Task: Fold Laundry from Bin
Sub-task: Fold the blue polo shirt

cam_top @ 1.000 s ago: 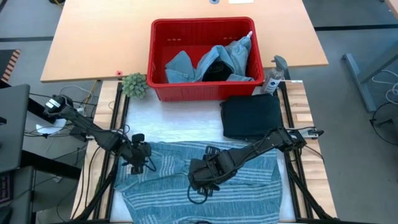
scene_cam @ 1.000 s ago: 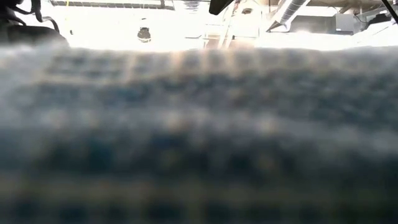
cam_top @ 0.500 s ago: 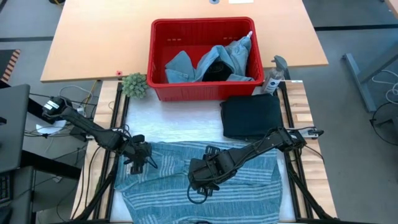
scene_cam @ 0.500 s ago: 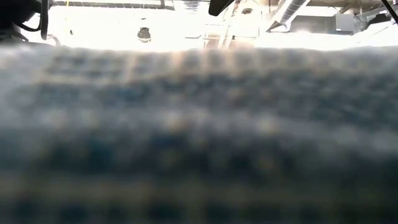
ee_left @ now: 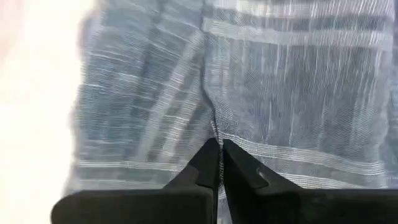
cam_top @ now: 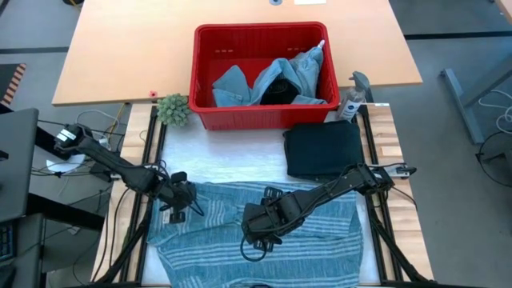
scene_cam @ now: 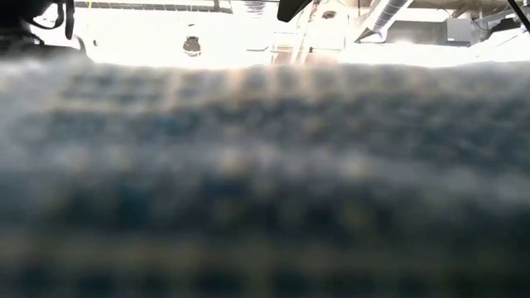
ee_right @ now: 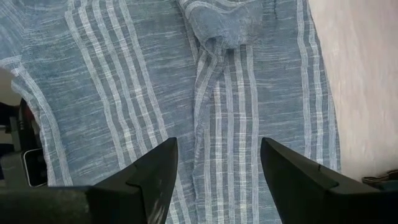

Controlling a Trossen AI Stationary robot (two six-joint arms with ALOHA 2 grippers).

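Observation:
A blue-grey striped cloth (cam_top: 320, 240) lies spread on the near half of the table. It also fills the low view as a blur (scene_cam: 265, 182). My left gripper (cam_top: 186, 206) is shut on the cloth near its far left corner, with the fingers meeting in the left wrist view (ee_left: 219, 152). My right gripper (cam_top: 254, 238) hangs open above the cloth's middle, its fingers (ee_right: 217, 155) apart and clear of the stripes (ee_right: 124, 74). The red bin (cam_top: 200, 72) at the far side holds light blue denim and dark laundry (cam_top: 272, 80). My left gripper pinches a small raised ridge of the striped cloth (ee_left: 215, 127) between its two fingertips. It comes from above, slanting steeply down. The ridge runs on away from the tips. The rest of the cloth lies slack on the table.
A folded black garment (cam_top: 323, 149) lies on the table right of centre, just in front of the bin. A small green plant (cam_top: 173, 110) stands at the bin's near left corner and a spray bottle (cam_top: 352, 96) at its near right. Bare white table (cam_top: 232, 160) shows between the bin and the cloth.
My left gripper has shut on the striped cloth where it stood, gathering a small ridge between its fingertips. The cloth has otherwise stayed flat.

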